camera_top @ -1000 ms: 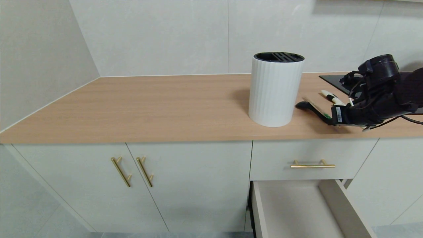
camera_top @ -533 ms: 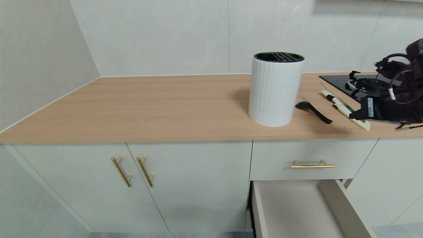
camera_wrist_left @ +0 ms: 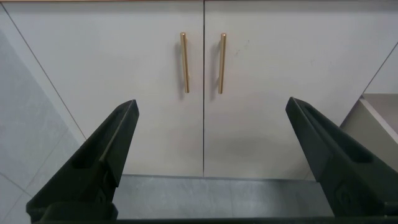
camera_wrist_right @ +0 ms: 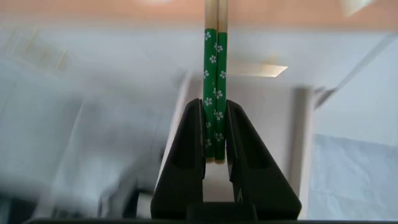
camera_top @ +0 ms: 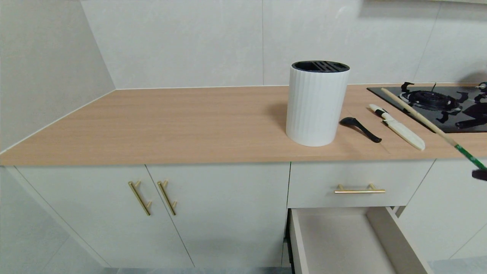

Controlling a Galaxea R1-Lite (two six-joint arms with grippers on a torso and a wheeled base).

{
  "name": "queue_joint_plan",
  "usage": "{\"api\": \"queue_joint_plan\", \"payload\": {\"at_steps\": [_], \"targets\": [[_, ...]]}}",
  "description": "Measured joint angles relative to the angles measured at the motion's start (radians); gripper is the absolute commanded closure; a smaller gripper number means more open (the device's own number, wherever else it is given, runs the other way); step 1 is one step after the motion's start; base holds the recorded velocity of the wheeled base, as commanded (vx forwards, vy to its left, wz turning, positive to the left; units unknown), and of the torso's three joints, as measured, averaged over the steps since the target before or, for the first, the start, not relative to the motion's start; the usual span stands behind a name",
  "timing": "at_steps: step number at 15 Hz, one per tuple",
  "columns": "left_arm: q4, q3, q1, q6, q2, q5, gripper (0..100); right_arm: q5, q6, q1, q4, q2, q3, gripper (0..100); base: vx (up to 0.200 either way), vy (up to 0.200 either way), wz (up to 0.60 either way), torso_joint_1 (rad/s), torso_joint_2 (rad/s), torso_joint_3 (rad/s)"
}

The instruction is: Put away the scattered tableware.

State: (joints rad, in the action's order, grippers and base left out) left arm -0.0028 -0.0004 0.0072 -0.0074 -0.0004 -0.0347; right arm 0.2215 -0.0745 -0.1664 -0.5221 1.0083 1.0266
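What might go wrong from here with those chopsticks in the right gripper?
The right gripper pinches the chopsticks only at their green ends, so the long free length may pivot or slip. Their far tips appear over the stove near the knife; swinging toward the open drawer might knock it.

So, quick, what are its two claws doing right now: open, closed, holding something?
Left gripper: open, holding nothing.
Right gripper: closed on a pair of chopsticks.
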Motion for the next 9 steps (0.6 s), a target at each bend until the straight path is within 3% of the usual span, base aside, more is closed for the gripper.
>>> {"api": "queue_joint_plan", "payload": {"at_steps": [4,9], "targets": [[0.0,0.0,0.0,0.0,0.0,0.0,0,0.018,0.094,-0.179,-0.279,-0.051,-0.026,100,0.0,0.0,0.0,0.0,0.0,0.0],[0.0,0.0,0.0,0.0,0.0,-0.001,0,0.016,0.103,-0.215,-0.394,0.101,-0.035,100,0.0,0.0,0.0,0.0,0.0,0.0]]}}
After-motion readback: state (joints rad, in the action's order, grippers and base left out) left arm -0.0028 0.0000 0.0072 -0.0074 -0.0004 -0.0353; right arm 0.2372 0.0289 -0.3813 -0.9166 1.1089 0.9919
